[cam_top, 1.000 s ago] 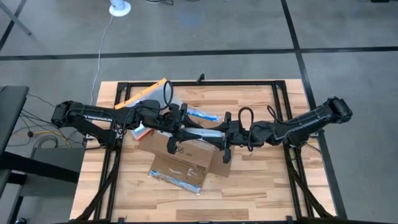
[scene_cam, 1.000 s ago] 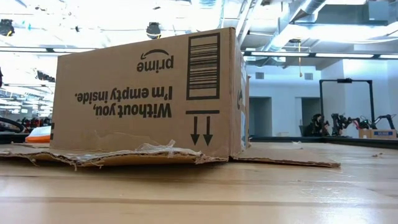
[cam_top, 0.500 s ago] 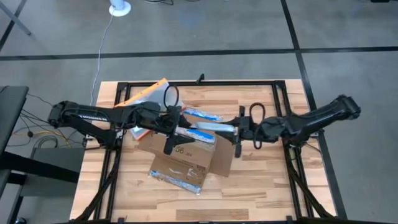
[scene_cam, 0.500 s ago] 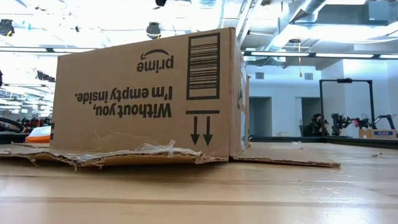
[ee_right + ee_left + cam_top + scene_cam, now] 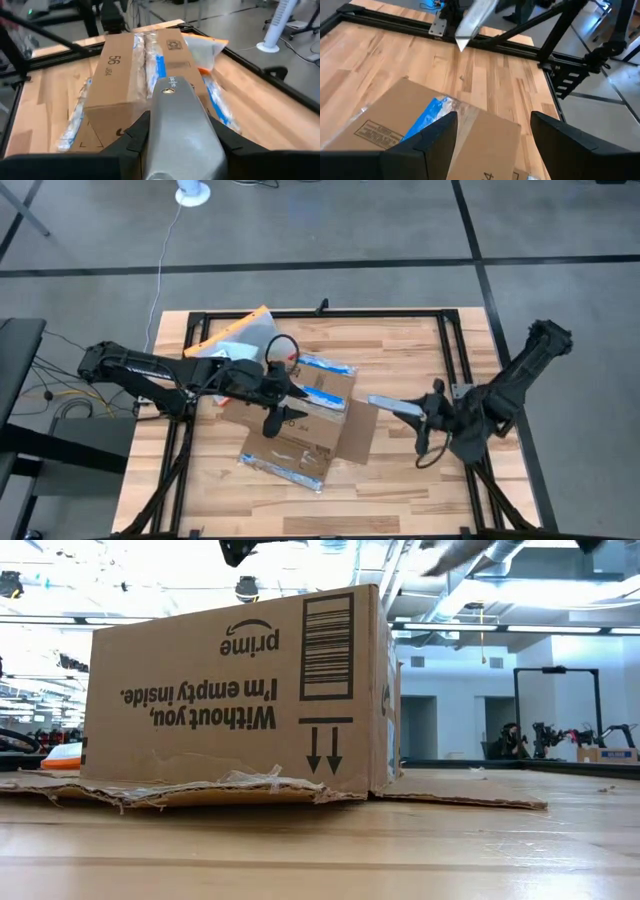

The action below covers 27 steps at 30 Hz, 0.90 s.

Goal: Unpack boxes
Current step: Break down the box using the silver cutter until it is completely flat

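Holding a grey box cutter (image 5: pixel 392 404) tight in its jaws off to the side, the right gripper (image 5: pixel 428 416) could drop it, while the left gripper (image 5: pixel 272 402), jaws wide apart, hovers over the brown box (image 5: pixel 300 420) on the counter (image 5: pixel 400 350).

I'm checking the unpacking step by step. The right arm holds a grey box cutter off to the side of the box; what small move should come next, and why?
Probably lower the grey box cutter onto the bare table and let go: the right gripper holds it clear of the box, while the left gripper waits open above the box.
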Tool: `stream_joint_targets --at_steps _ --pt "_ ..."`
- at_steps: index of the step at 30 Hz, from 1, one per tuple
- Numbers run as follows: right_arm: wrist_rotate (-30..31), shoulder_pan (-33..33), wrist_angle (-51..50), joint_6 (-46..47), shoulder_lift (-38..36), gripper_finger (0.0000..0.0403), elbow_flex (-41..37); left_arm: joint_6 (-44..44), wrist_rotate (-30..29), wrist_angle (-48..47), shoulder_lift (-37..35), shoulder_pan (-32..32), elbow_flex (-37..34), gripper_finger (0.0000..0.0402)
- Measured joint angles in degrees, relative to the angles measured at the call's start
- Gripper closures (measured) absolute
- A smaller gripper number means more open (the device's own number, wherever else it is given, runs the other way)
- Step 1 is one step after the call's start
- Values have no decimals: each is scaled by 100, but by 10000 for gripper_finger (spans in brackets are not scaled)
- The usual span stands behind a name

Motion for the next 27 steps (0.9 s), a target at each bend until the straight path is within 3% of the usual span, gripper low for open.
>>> stream_joint_targets --at_steps 3,8,17,27 --pt "434 289 118 674 49 300 -498 -151 3 74 111 3 -2 165" --pt "655 292 406 849 79 300 -950 -397 -40 158 107 3 2 164" --pt "565 13 2224 -299 96 300 -1509 -696 -84 114 222 5 -9 164" --pt "98 -337 2701 -424 575 300 -1526 -716 -105 173 396 8 -2 164"
